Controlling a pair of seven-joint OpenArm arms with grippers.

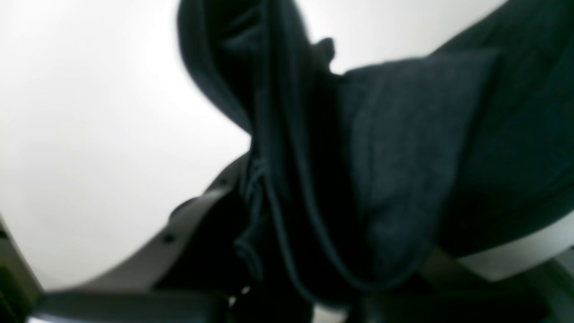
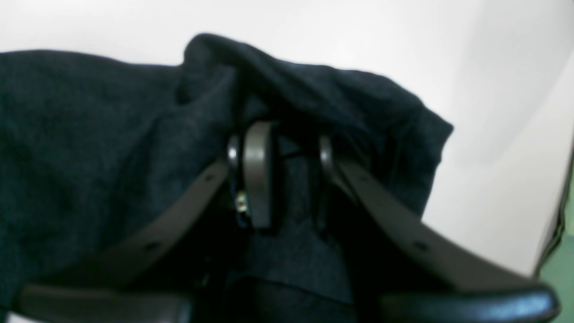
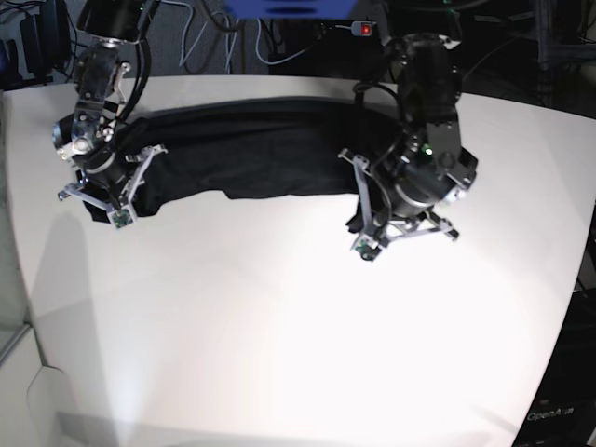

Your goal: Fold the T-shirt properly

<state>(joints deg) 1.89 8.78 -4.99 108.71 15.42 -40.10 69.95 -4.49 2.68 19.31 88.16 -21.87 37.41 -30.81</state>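
The black T-shirt (image 3: 261, 144) lies stretched in a long band across the far part of the white table (image 3: 279, 326). In the base view my right gripper (image 3: 101, 200) holds its left end and my left gripper (image 3: 359, 212) holds its right end low over the table. In the right wrist view, dark fabric (image 2: 89, 148) bunches over both fingers (image 2: 258, 175), and my right gripper (image 2: 291, 179) is part open with a fold between its fingers. The left wrist view shows my left gripper (image 1: 287, 251) shut on gathered T-shirt (image 1: 403, 157) cloth with a hem seam draped over it. The shirt's tag is hidden.
Both arm bases stand at the table's far edge, with cables (image 3: 214, 37) and dark equipment behind them. The table's curved edge (image 3: 573, 279) runs down the right side. A green floor strip (image 2: 563, 269) shows past the table edge in the right wrist view.
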